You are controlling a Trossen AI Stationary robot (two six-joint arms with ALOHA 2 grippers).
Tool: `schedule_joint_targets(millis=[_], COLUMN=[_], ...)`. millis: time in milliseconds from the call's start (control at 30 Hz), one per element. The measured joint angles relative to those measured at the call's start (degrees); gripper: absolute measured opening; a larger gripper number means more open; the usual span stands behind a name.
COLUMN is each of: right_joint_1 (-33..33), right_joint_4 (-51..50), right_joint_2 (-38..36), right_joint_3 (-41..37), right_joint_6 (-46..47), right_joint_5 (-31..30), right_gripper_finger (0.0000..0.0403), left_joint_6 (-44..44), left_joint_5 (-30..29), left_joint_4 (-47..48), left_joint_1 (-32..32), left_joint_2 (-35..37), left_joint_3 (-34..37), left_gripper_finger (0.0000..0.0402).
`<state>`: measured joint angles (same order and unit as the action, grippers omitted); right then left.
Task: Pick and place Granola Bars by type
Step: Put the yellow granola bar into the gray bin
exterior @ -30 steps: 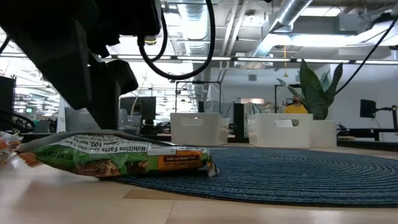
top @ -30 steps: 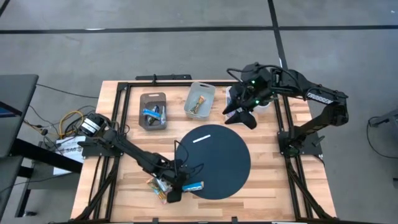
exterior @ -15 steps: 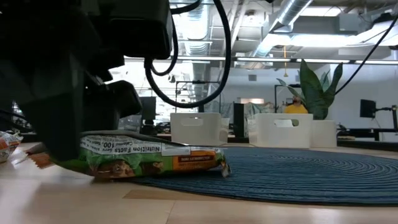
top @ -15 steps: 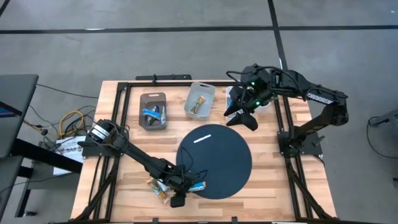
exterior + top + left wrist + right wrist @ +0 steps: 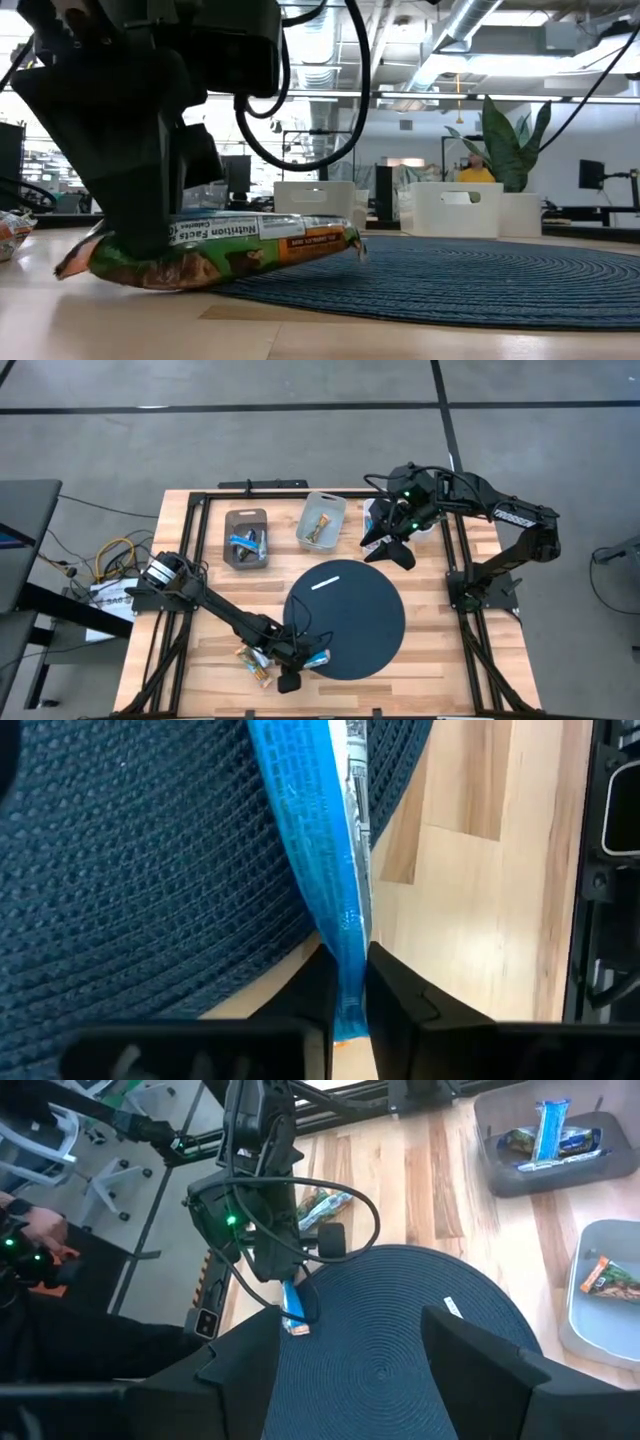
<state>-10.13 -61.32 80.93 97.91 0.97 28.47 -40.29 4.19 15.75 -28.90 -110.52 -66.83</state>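
Observation:
A blue-wrapped granola bar (image 5: 316, 658) lies at the near left rim of the round dark mat (image 5: 350, 610). One end of the bar rests on the mat, the other on the wood. My left gripper (image 5: 298, 665) is shut on that bar (image 5: 320, 830). A few more bars (image 5: 250, 658) lie on the table just left of it. My right gripper (image 5: 365, 1370) hangs open in the air over the table's far right part (image 5: 385, 545) and holds nothing. My left gripper pinches the blue bar's near end (image 5: 345, 985) between its two fingers (image 5: 395, 1000). It comes slanting down from the table's left, roughly in line with the bar. The bar (image 5: 230, 250) stands on its long edge; its far end (image 5: 340, 238) rests on the mat's rim.
A dark grey bin (image 5: 246, 538) with blue bars and a light grey bin (image 5: 322, 522) with brown bars stand at the far side. A thin white strip (image 5: 326, 583) lies on the mat. Black frame rails run along the table's edges.
My left gripper has sunk toward the table's near edge onto the blue bar's end and shut on it. The bar has shifted a little toward the mat, and its wrapper is squeezed at the held end.

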Motion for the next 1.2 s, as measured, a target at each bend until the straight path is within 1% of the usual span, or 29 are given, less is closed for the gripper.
schedule_joint_targets(millis=[100, 233, 367, 500, 633, 767, 900, 1000, 1100, 1200], right_joint_1=[0.0, 0.0, 0.0, 0.0, 0.0, 0.0, 0.0, -0.1, -0.6, -1.5], right_joint_4=[0.0, 0.0, -1.2, -2.1, -2.4, -2.3, -1.9, -1.0, 0.3, 1.9], right_joint_2=[0.0, 0.0, 0.0, 0.0, 0.0, 0.0, 0.0, 0.0, 0.0, -0.1], right_joint_3=[0.0, 0.0, 0.0, 0.0, 0.0, 0.0, 0.0, 0.0, 0.0, 0.0], right_joint_6=[-0.3, -1.0, -2.7, -3.2, -4.0, -4.0, -4.0, -4.0, -3.6, -3.5], right_joint_5=[0.0, 0.0, 0.0, 0.2, 0.3, 0.2, 0.1, 0.0, -0.1, -0.3], right_gripper_finger=[0.0232, 0.0232, 0.0232, 0.0232, 0.0232, 0.0232, 0.0232, 0.0232, 0.0232, 0.0232], left_joint_6=[-1.8, -2.6, -3.7, -5.1, -5.4, -5.4, -4.1, -2.9, -2.2, -0.4], left_joint_5=[-0.1, -1.8, -8.9, -16.5, -20.3, -20.1, -18.9, -17.5, -15.6, -12.6], left_joint_4=[0.1, 0.6, 4.6, 9.8, 13.3, 12.9, 10.0, 6.9, 5.7, 4.4], left_joint_1=[0.4, 2.0, 4.6, 8.8, 14.6, 22.1, 29.6, 34.9, 40.2, 44.3], left_joint_2=[1.0, 5.2, 11.6, 18.5, 23.5, 25.7, 25.9, 25.9, 25.9, 25.9], left_joint_3=[0.0, 0.0, 0.0, 0.0, 0.0, 0.0, 0.0, 0.0, 0.0, 0.0], left_gripper_finger=[0.0023, 0.002, 0.0013, 0.0012, 0.0012, 0.0011, 0.0011, 0.0011, 0.0012, 0.0022])
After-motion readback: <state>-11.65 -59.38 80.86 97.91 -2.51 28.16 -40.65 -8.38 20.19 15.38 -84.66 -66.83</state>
